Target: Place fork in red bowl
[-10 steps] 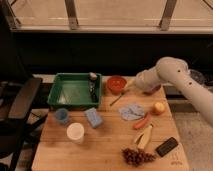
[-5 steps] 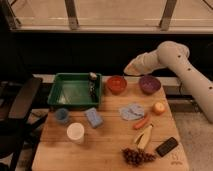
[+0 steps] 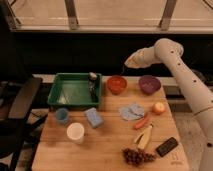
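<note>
The red bowl stands at the back of the wooden table, between the green tray and the purple bowl. My gripper hangs in the air above and slightly right of the red bowl, well clear of it. It is shut on the fork, which shows only as a thin dark sliver pointing down from the fingertips. No fork lies on the tabletop. The white arm reaches in from the right.
A green tray sits back left with a small dark object at its right edge. Also here are a purple bowl, grey cloth, apple, carrot, banana, grapes, sponge, and two cups. A chair stands at the left.
The gripper has risen a little and moved across to well above the red bowl, carrying the fork up with it. Nothing else moved.
</note>
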You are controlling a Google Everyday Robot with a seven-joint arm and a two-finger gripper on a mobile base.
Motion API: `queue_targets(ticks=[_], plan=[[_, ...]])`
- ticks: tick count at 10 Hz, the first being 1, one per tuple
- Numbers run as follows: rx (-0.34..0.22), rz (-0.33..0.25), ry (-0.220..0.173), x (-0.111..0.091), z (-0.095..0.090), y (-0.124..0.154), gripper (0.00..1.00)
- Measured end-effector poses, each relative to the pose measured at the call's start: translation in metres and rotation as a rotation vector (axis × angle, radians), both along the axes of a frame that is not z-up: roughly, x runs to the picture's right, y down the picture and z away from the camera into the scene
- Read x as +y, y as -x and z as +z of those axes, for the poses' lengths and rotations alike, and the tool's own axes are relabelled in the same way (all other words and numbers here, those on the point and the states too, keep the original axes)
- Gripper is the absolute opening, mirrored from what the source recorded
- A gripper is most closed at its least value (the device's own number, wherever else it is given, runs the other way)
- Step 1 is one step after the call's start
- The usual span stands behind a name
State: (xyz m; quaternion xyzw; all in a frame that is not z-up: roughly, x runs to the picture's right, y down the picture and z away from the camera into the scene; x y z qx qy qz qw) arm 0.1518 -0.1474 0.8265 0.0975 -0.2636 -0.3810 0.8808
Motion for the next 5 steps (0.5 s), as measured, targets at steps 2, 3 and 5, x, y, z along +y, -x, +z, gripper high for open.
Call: queue_targets(ticks=[2, 3, 5], plan=[[-0.026, -0.001, 0.002, 0.001, 0.026, 0.009, 0.0], [-0.036, -0.003, 0.012, 0.008, 0.036, 0.012, 0.0], [-0.054, -0.01, 0.034, 0.021, 0.046, 0.016, 0.0]])
